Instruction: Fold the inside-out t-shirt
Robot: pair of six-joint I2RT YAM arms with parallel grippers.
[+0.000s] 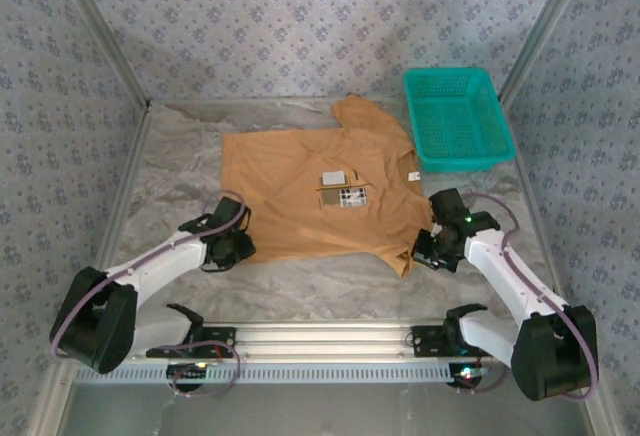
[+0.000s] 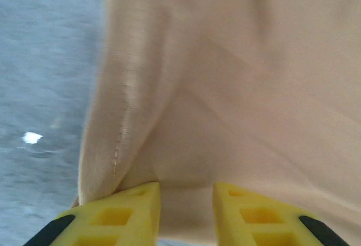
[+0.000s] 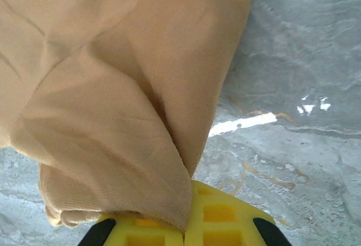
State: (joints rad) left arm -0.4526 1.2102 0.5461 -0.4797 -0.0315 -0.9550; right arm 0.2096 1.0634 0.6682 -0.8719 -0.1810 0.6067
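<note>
Grip on the near right corner of the inside-out t-shirt [image 1: 300,206]

Nearest, the right gripper [image 3: 184,219] was clenched tight on a bunch of the near right corner, while the left gripper [image 2: 186,192] held nothing over the near left part, with its fingers partly apart and cloth beneath them. Beyond them the shirt lay flat on the grey table [image 1: 330,284], its white label [image 1: 343,188] facing up in the middle and its far side near the teal basket [image 1: 458,121]. By my judgement, the looser left hold could slip if the hem were carried forward, and the fold would then come out skewed.
</note>
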